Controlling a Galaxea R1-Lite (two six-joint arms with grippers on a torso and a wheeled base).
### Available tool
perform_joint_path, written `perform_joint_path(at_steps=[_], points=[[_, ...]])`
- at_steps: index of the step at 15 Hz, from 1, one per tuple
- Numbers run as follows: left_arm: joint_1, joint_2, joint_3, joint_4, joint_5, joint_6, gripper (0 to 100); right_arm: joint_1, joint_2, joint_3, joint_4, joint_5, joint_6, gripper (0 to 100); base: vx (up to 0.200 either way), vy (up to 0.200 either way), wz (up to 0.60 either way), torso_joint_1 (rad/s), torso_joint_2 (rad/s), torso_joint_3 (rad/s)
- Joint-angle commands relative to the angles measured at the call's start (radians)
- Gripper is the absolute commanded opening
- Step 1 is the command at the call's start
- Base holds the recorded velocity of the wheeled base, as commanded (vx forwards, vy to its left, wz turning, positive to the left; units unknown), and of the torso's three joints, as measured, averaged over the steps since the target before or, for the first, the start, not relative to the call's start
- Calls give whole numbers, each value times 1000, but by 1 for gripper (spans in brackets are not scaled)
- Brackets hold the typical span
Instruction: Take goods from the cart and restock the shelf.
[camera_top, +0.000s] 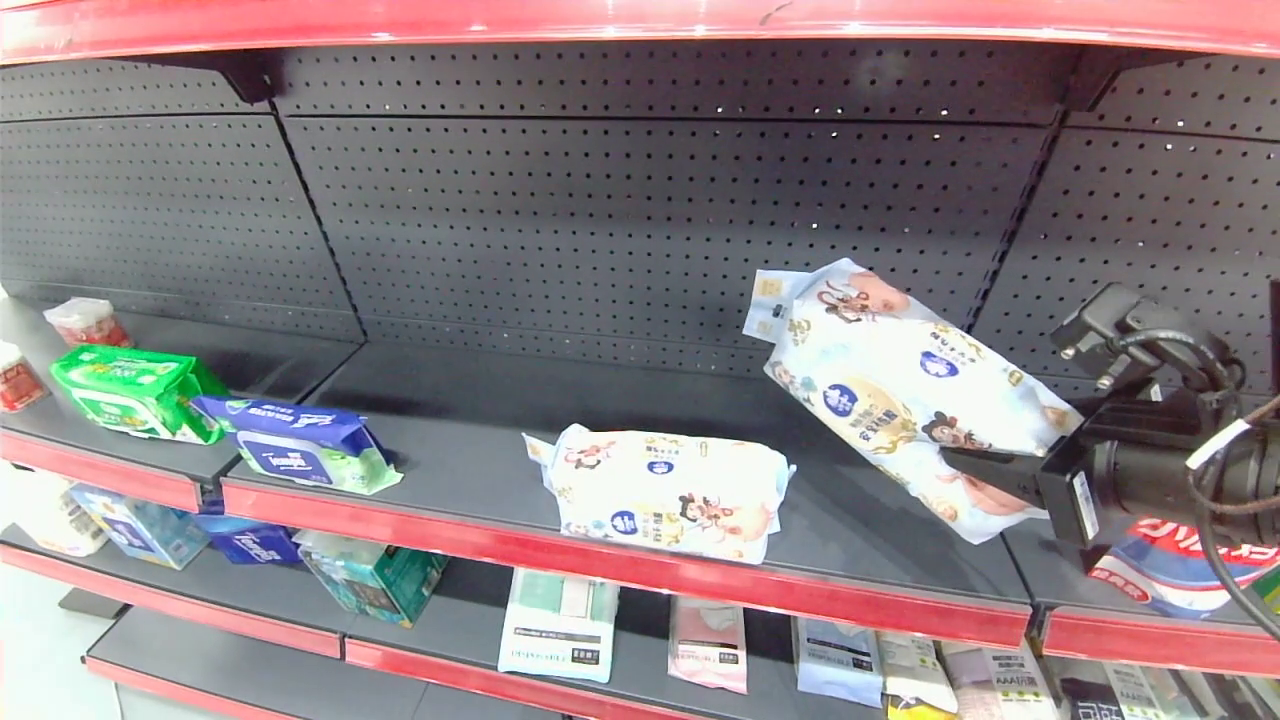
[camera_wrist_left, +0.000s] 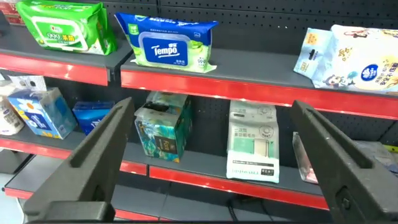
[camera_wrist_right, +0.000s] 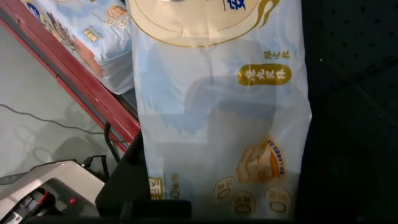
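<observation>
Shelf board (camera_top: 640, 420), black with a red front lip and a pegboard back: taken as reference for all positions.

Item 1: white cartoon-print wipes pack (camera_top: 900, 385) (camera_wrist_right: 217, 112), tilted over the right part of the board. Its upper end is near the pegboard and its lower end is toward the lip. I cannot tell whether its lowest corner touches the board. My right gripper (camera_top: 975, 468) has its fingers pinched on that lower end.

Item 2: matching wipes pack (camera_top: 665, 495), lying flat on the board just behind the lip, about mid-length.

Item 3: blue-and-green wipes pack (camera_top: 300, 445) (camera_wrist_left: 168, 43), lying at the board's left end against the lip.

Item 4: green wipes pack (camera_top: 135, 390) (camera_wrist_left: 62, 25), just past the board's left end.

Item 5: teal tissue box (camera_wrist_left: 163, 124) and white refill pack (camera_wrist_left: 252, 140), on the tier beneath the board.

My left gripper (camera_wrist_left: 212, 112) is in front of that lower tier, fingers spread wide apart.
</observation>
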Motion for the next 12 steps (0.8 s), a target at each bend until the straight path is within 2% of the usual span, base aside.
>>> perform_joint_path(at_steps=[1, 3, 5, 7, 9, 12], points=[[0, -1, 0, 0, 0, -2, 100, 1, 65, -33, 0, 18, -4, 0, 0, 0, 0, 0, 0, 0], [-1, -1, 0, 0, 0, 0, 100, 1, 115, -63, 0, 26, -4, 0, 0, 0, 0, 0, 0, 0], [0, -1, 0, 0, 0, 0, 100, -22, 193, -94, -54, 76, -14, 0, 0, 0, 0, 0, 0, 0], [0, -1, 0, 0, 0, 0, 100, -81, 285, -109, -140, 128, -105, 0, 0, 0, 0, 0, 0, 0], [0, -1, 0, 0, 0, 1, 100, -105, 325, -138, -141, 179, -134, 0, 0, 0, 0, 0, 0, 0], [0, -1, 0, 0, 0, 1, 100, -119, 416, -233, -138, 188, -142, 0, 0, 0, 0, 0, 0, 0]])
